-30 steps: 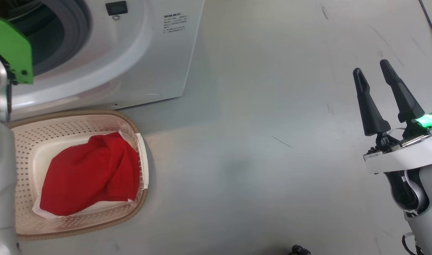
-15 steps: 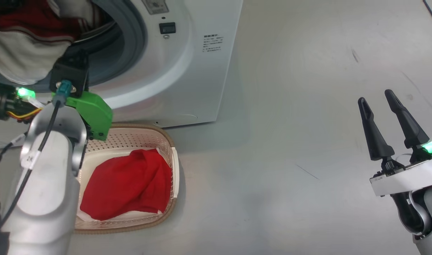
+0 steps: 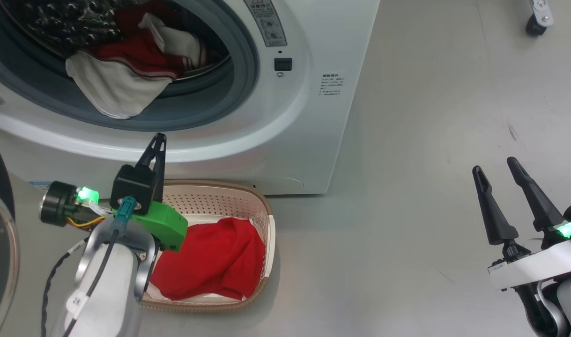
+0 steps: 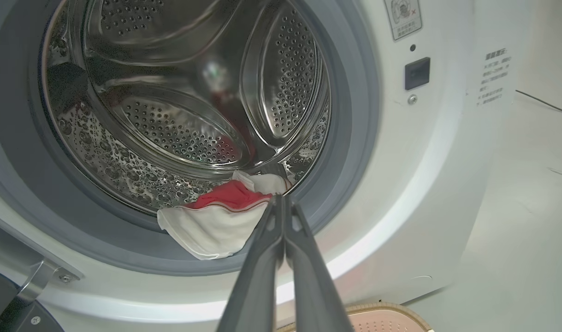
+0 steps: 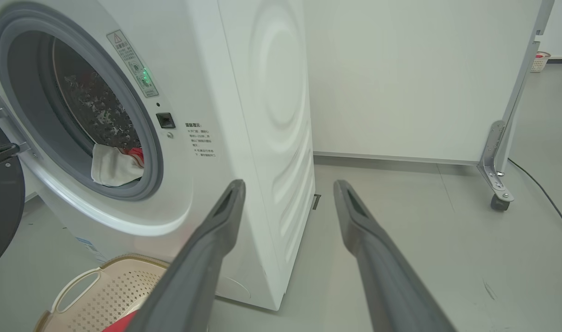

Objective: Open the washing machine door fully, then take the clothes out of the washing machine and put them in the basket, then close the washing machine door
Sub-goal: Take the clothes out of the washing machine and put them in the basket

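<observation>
Sitting in the washing machine [image 3: 313, 117] are clothes [image 3: 121, 79]; basket [image 3: 210, 201] holds red garment [image 3: 210, 262].

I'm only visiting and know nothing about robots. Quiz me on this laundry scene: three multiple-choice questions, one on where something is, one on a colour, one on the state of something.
1. Where does the basket stand?
A. on the floor, just in front of the washing machine
B. on top of the washing machine
C. inside the drum

2. What colour is the big cloth lying in the basket?
A. blue
B. green
C. red

3. How is the washing machine door?
A. shut tight
B. open, swung aside
C. taken off and laid in the basket

Answers:
1 A: the basket sits on the grey floor below the round opening.
2 C: bright red fabric covers most of the basket's inside.
3 B: the steel drum and the clothes at its lip are exposed, with the door off to one side.
</observation>
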`<state>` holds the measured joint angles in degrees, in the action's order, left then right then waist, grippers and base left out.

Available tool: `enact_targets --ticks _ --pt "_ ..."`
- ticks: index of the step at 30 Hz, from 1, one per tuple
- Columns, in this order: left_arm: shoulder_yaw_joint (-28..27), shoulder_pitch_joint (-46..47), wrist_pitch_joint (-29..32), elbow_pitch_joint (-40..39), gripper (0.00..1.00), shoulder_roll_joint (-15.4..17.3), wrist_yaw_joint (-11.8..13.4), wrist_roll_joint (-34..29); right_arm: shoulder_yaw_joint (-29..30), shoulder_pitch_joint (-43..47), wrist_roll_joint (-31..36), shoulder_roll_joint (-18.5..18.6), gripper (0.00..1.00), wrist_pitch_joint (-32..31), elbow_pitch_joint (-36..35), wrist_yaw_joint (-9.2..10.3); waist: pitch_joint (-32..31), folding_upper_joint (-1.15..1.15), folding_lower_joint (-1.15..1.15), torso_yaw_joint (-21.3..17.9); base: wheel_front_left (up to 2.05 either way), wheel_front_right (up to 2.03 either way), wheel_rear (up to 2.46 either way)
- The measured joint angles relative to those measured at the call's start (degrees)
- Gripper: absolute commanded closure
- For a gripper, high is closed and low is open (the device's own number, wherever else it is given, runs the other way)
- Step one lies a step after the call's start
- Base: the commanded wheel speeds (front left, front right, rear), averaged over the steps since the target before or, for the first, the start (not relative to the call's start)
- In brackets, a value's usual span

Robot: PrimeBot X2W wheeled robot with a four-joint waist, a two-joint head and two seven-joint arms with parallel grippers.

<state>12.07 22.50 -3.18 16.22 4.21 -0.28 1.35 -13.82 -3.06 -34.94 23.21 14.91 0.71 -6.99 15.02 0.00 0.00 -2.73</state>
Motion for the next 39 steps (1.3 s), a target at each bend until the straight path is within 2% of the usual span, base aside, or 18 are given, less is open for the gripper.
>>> enact_targets --ticks 6,7,8,9,21,39 --pt "1.1 -4.7 -3.9 -1.4 1.0 -0.2 0.0 1.0 -1.2 1.2 0.8 -0.9 0.0 0.0 0.0 0.0 -2.9 0.0 0.0 1.9 0.0 0.0 0.0" --pt "1.3 -5.4 -4.4 -1.6 0.71 -0.2 0.0 1.1 -1.2 1.4 0.8 -1.1 0.0 0.0 0.0 0.0 -3.4 0.0 0.0 2.1 0.0 0.0 0.0" --pt "1.4 -6.1 -4.9 -1.9 0.1 -0.2 0.0 1.1 -1.4 1.5 0.9 -1.2 0.0 0.0 0.0 0.0 -3.8 0.0 0.0 2.3 0.0 0.0 0.0" --pt "1.4 -6.6 -5.3 -2.1 0.0 -0.2 0.0 1.1 -1.5 1.5 0.9 -1.4 0.0 0.0 0.0 0.0 -4.2 0.0 0.0 2.4 0.0 0.0 0.0" --pt "2.4 -13.0 -9.3 -4.1 0.0 -1.1 3.0 1.6 -2.1 2.7 1.6 -2.6 0.0 0.0 -0.1 0.0 -6.6 0.0 0.0 2.3 0.0 0.0 0.0" --pt "3.8 -13.5 -10.4 -7.2 0.0 -1.3 4.5 1.6 -1.5 2.7 1.9 -3.3 0.0 0.0 -0.9 0.0 -5.2 0.0 0.0 1.6 0.0 0.0 0.0"
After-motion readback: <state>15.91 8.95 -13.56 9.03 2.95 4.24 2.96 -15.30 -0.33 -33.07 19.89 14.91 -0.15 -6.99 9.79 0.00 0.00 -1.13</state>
